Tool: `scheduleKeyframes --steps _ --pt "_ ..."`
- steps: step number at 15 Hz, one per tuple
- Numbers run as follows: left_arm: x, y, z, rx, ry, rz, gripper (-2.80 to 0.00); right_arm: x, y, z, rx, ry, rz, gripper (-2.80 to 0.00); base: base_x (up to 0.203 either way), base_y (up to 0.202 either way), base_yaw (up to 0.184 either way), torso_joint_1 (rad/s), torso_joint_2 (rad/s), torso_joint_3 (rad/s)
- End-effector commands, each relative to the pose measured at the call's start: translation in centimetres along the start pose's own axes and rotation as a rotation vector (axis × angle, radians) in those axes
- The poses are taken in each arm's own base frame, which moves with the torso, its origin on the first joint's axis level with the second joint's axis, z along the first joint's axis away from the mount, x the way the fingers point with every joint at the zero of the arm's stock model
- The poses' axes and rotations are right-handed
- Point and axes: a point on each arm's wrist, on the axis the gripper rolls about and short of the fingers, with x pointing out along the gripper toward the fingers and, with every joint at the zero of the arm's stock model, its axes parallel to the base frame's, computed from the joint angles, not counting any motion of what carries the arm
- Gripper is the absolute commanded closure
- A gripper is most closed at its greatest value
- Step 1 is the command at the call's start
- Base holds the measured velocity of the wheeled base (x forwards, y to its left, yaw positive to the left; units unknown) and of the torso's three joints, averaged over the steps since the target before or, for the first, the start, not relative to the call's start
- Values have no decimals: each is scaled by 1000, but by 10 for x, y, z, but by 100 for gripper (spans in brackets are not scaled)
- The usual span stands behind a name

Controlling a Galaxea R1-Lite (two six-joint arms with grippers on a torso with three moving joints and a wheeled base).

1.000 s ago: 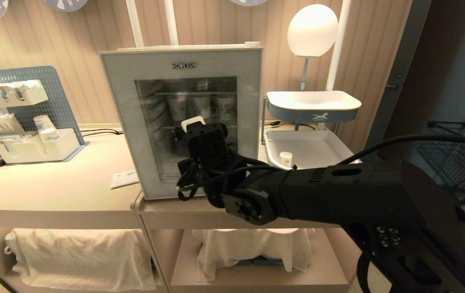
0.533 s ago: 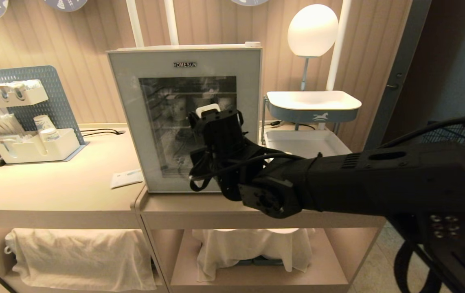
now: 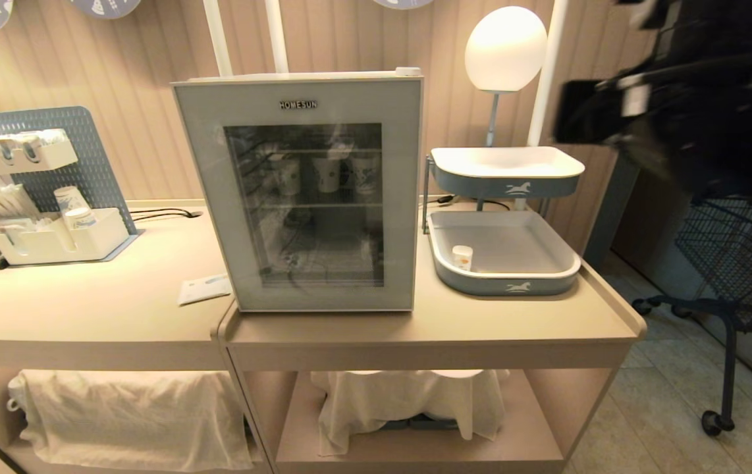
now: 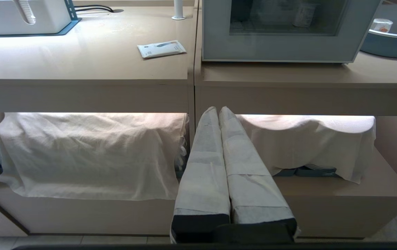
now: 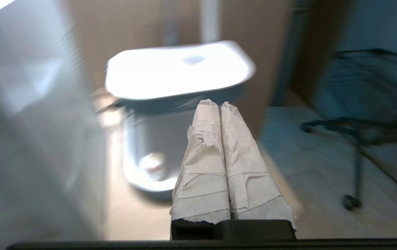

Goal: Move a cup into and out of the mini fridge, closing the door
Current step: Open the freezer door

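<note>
Beige counter: mini fridge door shut; cup in lower grey tray, right. Likely light, thin-walled, crushable; better gripped gently around sides. Left gripper, right gripper closed, empty.

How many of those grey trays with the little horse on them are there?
2. The upper tray is raised on a stand to the right of the mini fridge; the lower tray sits on the counter below it, holding the cup.
</note>
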Motion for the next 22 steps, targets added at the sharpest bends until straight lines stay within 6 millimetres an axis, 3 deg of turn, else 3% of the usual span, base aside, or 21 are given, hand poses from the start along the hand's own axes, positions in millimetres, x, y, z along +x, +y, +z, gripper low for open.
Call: scheduleKeyframes --steps 1,3,5,9,11,12,15,17,19,22 --pt "0 0 0 -1 1 0 0 -74 -130 46 183 -155 -186 0 0 0 0 0 0 0" --pt "0 0 0 -1 1 0 0 -127 -198 34 226 -221 -368 0 0 0 0 0 0 0" --pt "0 0 0 -2 1 0 0 -182 -237 0 233 -270 -507 0 0 0 0 0 0 0" --pt "0 0 0 -2 1 0 0 -267 -265 -94 200 -339 -563 0 0 0 0 0 0 0" --pt "0 0 0 -2 1 2 0 -289 -267 -134 190 -379 -505 0 0 0 0 0 0 0" --pt "0 0 0 -2 1 2 0 -286 -263 -151 214 -394 -445 0 0 0 0 0 0 0" --pt "0 0 0 -2 1 2 0 -247 -241 -192 185 -411 -79 0 0 0 0 0 0 0" --pt "0 0 0 -2 1 2 0 -227 -230 -226 119 -385 70 0 0 0 0 0 0 0" --pt "0 0 0 -2 1 2 0 -220 -225 -242 71 -318 156 0 0 0 0 0 0 0" --pt "0 0 0 -2 1 1 0 -216 -221 -269 24 -34 262 0 0 0 0 0 0 0"
